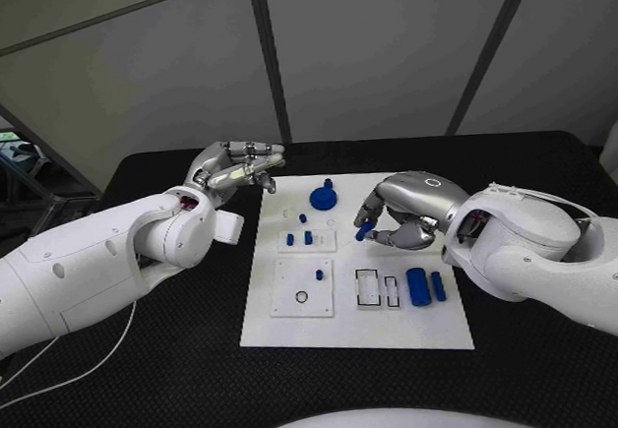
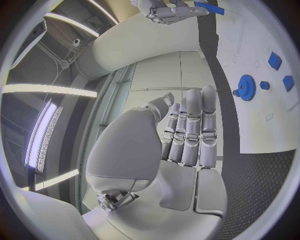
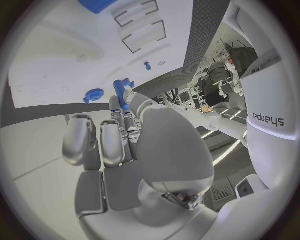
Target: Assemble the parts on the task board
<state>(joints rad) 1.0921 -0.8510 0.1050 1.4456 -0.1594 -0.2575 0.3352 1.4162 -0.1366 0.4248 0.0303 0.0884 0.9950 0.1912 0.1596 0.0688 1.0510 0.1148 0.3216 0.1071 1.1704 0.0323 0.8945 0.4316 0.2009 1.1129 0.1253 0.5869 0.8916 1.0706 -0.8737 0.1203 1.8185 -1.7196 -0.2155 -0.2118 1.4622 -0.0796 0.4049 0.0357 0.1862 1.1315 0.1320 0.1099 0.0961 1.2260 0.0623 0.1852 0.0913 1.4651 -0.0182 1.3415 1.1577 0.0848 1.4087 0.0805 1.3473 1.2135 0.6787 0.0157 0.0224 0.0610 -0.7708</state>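
The white task board (image 1: 402,321) lies in the middle of the black table. Over its far right part my right hand (image 1: 399,216) pinches a small blue part (image 1: 364,232) between thumb and finger; the right wrist view has that part (image 3: 123,96) at the fingertips of the hand (image 3: 119,145). A blue gear (image 1: 323,197) stands at the board's far edge, with one small blue peg just in front of it and two pegs on a small plate nearer in. My left hand (image 1: 235,168) hovers beyond the board's far left corner, fingers (image 2: 190,130) straight and holding nothing.
Two long blue pieces (image 1: 426,286) lie at the board's right side beside two rectangular slots (image 1: 378,288). A small ring (image 1: 302,297) sits in the near left plate. The left wrist view shows the gear (image 2: 245,87) and my right hand (image 2: 169,10) with its part.
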